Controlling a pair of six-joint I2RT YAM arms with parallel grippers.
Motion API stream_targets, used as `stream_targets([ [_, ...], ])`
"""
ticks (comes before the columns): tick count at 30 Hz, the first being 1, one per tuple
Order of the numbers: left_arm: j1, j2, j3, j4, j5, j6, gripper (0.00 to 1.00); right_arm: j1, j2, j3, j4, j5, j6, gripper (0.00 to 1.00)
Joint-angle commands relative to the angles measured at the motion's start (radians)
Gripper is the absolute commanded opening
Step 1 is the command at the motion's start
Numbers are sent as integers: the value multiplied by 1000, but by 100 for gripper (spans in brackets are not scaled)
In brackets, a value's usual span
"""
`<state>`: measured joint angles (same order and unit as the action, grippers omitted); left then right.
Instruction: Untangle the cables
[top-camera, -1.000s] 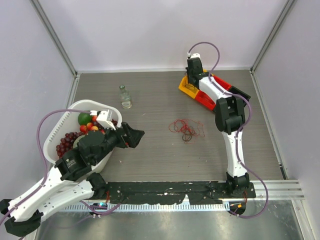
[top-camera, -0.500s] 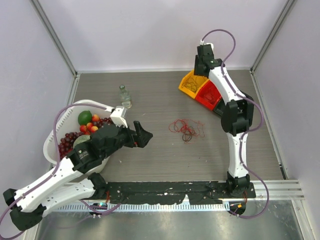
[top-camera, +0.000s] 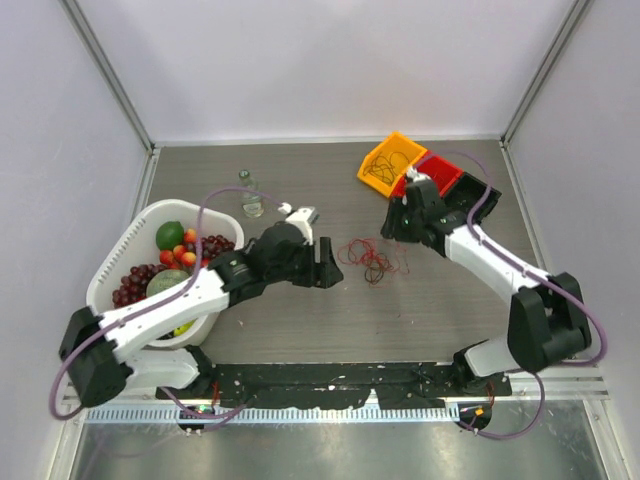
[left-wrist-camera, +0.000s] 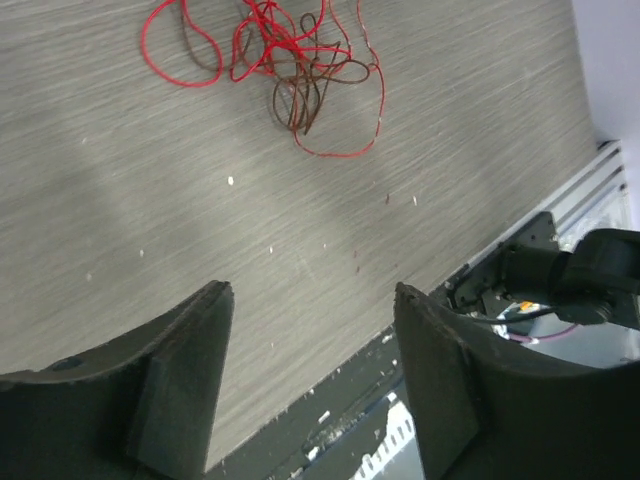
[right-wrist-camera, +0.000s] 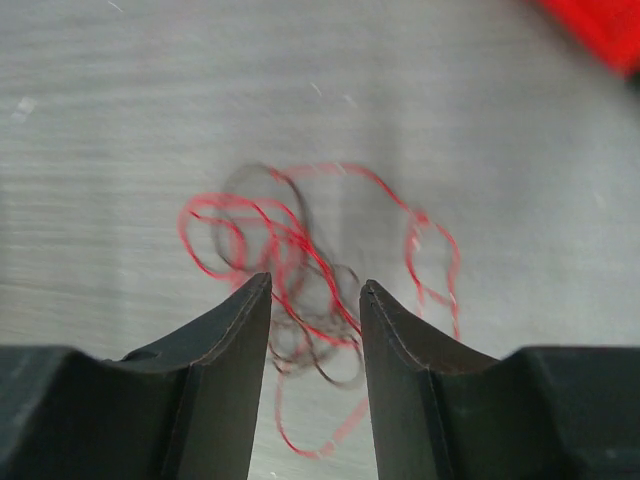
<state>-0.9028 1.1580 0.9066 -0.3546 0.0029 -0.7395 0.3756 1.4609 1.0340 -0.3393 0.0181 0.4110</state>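
Note:
The cables (top-camera: 373, 259) are a small tangle of thin red and dark brown wires lying flat on the wooden table, mid-right. My left gripper (top-camera: 330, 272) is just left of the tangle, open and empty; its wrist view shows the cables (left-wrist-camera: 290, 75) ahead of the wide-open fingers (left-wrist-camera: 200, 350). My right gripper (top-camera: 392, 227) hovers at the tangle's far right side, open and empty. In its wrist view the blurred cables (right-wrist-camera: 300, 250) lie on the table below, framed by the fingers (right-wrist-camera: 235, 340).
A white basket (top-camera: 112, 255) of fruit stands at the left. A small glass bottle (top-camera: 250, 195) stands behind it. An orange bin (top-camera: 390, 160) and a red bin (top-camera: 440, 172) sit at the back right. A black rail (top-camera: 330, 378) runs along the near edge.
My left arm swung right from the basket to just left of the tangle. My right arm came over from the bins at the back to the tangle's far side.

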Motion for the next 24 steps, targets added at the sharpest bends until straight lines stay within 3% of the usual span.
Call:
stream_targets([
  [1,2,187,127,101,63,34,66,-17,-221,-195,79,48,100,45],
  [3,2,284,181,143,66,38,68,-18,-299,-267,60,95,118,45],
  [5,2,397,250,160,56,51,77,-20,-359,-328,43,124,166,45],
  [8,2,564,389,140,7,72,77,-20,-415,-364,45,131,192,45],
  [11,2,698,536,92,-27,83,66,-21,-461,-393,43,128,218,44],
  [15,1,834,673,36,-78,55,61,-21,-513,-425,43,112,222,44],
  [22,2,925,727,2,-121,23,50,-21,-560,-425,23,111,198,44],
  [24,2,919,730,-1,-139,35,27,-23,-557,-430,26,109,186,44],
])
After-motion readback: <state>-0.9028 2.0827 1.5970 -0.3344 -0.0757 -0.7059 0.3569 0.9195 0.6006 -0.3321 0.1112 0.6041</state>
